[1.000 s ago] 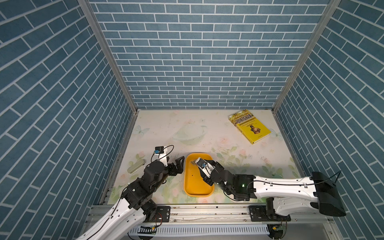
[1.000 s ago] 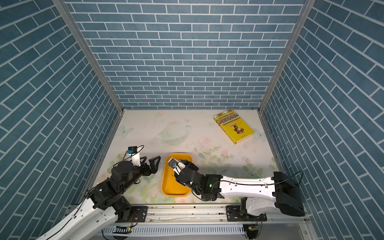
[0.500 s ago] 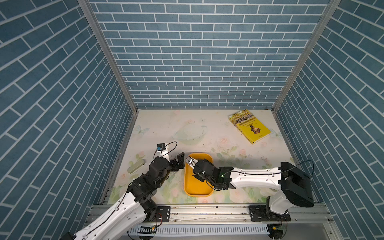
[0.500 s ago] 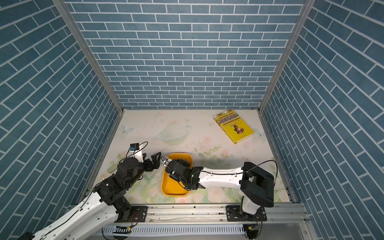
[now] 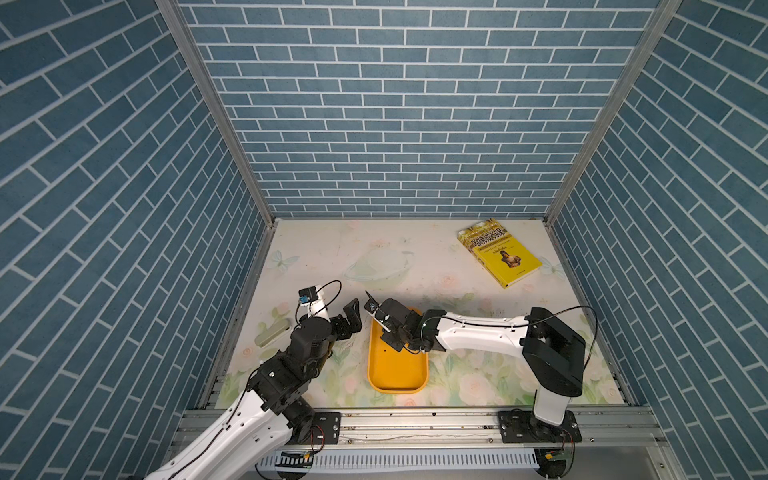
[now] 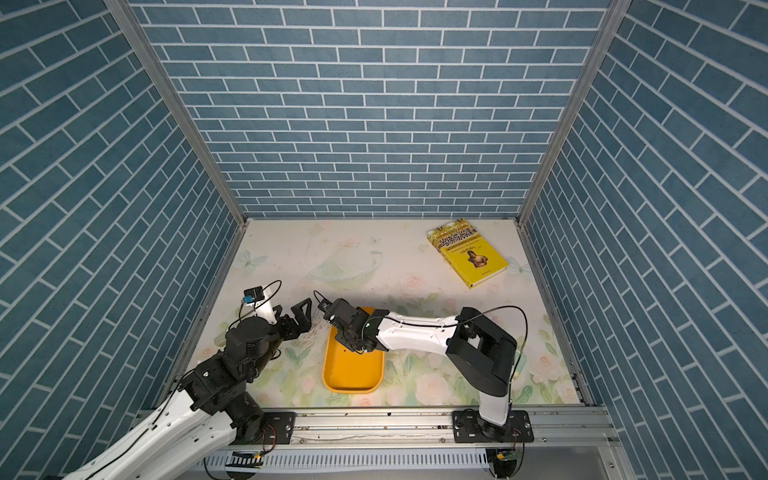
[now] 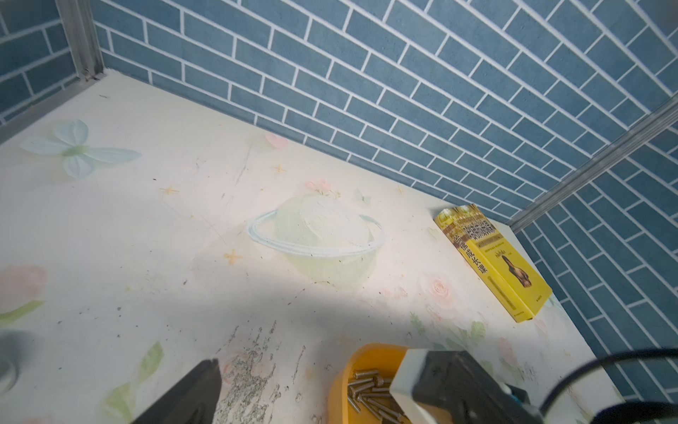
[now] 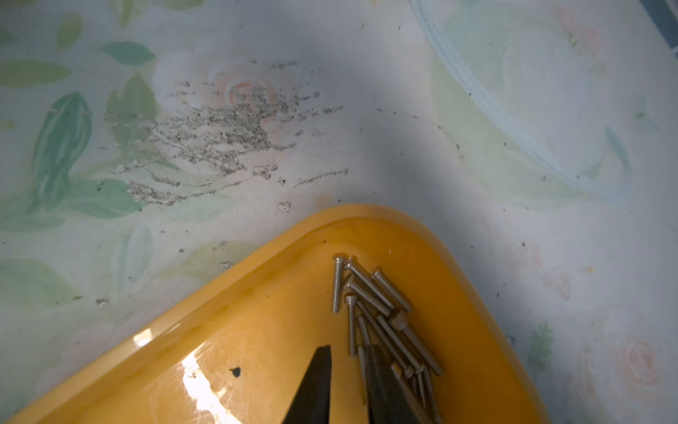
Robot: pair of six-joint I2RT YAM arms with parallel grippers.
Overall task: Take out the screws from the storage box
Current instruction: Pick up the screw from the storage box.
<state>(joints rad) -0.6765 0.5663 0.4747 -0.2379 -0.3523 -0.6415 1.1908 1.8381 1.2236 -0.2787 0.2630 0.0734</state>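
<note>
About a dozen screws (image 8: pixel 381 323) lie heaped in one corner at the far end of the single yellow tray (image 8: pixel 257 330); the exact count cannot be told. The tray sits near the front of the table (image 5: pixel 415 257).

The right gripper (image 8: pixel 346 352) is down at the heap, jaws nearly together; whether it grips a screw cannot be told. The left gripper (image 6: pixel 293 318) is just beside the tray, jaws wide apart and empty.

One yellow book (image 5: pixel 500 257) lies far right, and one pale green block (image 5: pixel 272 332) lies left.
</note>
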